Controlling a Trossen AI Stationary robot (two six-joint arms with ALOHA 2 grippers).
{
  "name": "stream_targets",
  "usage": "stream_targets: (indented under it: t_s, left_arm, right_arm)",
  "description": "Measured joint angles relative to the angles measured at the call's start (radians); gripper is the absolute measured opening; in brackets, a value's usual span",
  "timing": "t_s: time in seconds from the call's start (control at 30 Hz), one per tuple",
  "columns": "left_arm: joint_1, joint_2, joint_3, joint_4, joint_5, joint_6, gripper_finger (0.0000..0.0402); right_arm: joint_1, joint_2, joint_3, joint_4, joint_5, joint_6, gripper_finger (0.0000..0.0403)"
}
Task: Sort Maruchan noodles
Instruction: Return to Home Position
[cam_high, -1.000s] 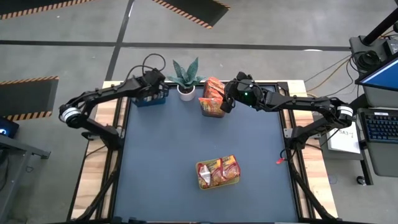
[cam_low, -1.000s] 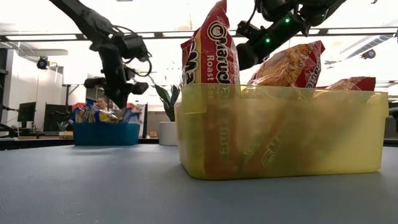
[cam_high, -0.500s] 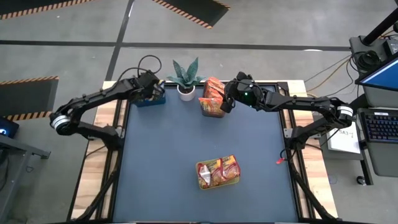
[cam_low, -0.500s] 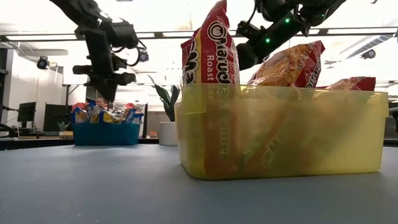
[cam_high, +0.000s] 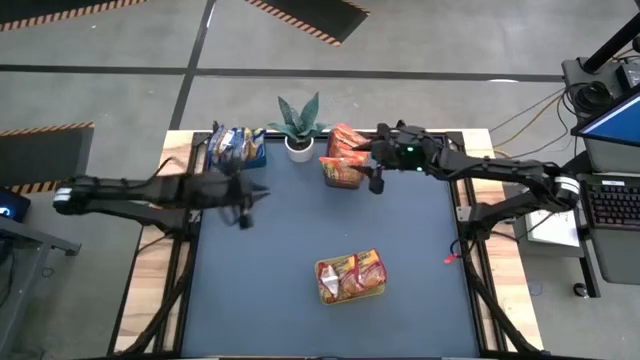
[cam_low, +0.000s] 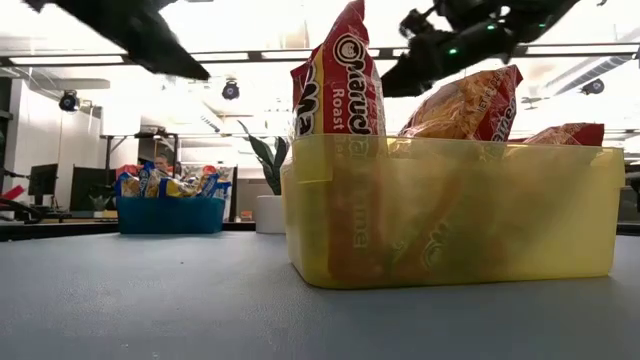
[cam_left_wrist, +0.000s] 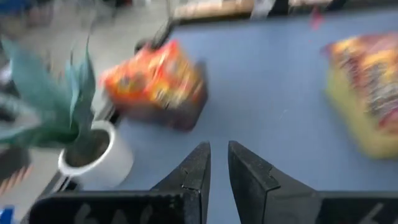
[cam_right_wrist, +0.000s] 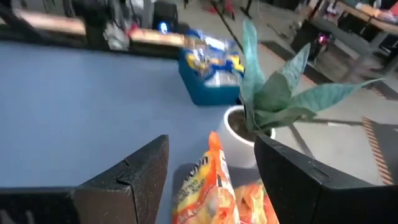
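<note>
Nearest, a little right of the middle of the blue-grey table (cam_high: 270, 260), stands the yellow bin (cam_low: 450, 220). It holds red Maruchan noodles (cam_low: 345, 80): several packets stand upright in it and rise above its rim, with the tallest one at its left end.

Farther back, over the left part of the table, hangs the left gripper (cam_high: 243, 198) at the end of its long stretched arm. Its fingers (cam_left_wrist: 198, 163) are drawn almost together with only a thin slit between them, and they grip nothing.

At the far side, right of the middle, the right gripper (cam_high: 376, 172) is above the table, just to the right of the dark clear bin (cam_high: 338, 182). Its fingers (cam_right_wrist: 152, 158) are partly open and are empty. This bin is filled with orange packets (cam_high: 343, 148), which stick out over its top.

Just left of the dark bin, on the far edge, there is a green plant (cam_high: 298, 118) in a white pot (cam_high: 298, 149). Left of the plant, in the far left corner, is the blue bin (cam_low: 170, 215) with the yellow and blue packets (cam_low: 165, 184) standing in it. All packets in view lie in the three bins.
</note>
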Motion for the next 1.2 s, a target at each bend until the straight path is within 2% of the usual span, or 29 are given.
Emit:
stream_targets:
  t_s: [0.1,0.2,0.37,0.63,0.97,1.07,1.2]
  left_arm:
    - [-0.111,-0.151,-0.12,0.118,-0.056,0.002,0.0039]
    - [-0.167,-0.297,-0.234,0.209,-0.083,0.003,0.0039]
    - [-0.171,-0.524,-0.363,0.259,-0.086,0.008,0.0039]
    - [-0.171,-0.804,-0.484,0.267,-0.085,0.067,0.0039]
    - [-0.165,-0.79,-0.513,0.272,-0.093,0.074,0.0039]
    - [-0.165,-0.798,-0.514,0.265,-0.093,0.074,0.0039]
    - [-0.165,-0.801,-0.517,0.244,-0.092,0.072,0.0039]
  right_arm:
    - [0.0,-0.086,-0.092,0.023,-0.033,0.045,0.0226]
    - [0.011,-0.181,-0.209,0.079,-0.043,0.113,0.0226]
    - [0.014,-0.347,-0.393,0.243,-0.041,0.202,0.0226]
    - [0.014,-0.58,-0.579,0.342,-0.065,0.247,0.0226]
    - [0.018,-0.791,-0.759,0.39,-0.066,0.243,0.0226]
    - [0.018,-0.827,-0.821,0.443,-0.068,0.248,0.0226]
    - [0.018,-0.846,-0.82,0.432,-0.066,0.23,0.0226]
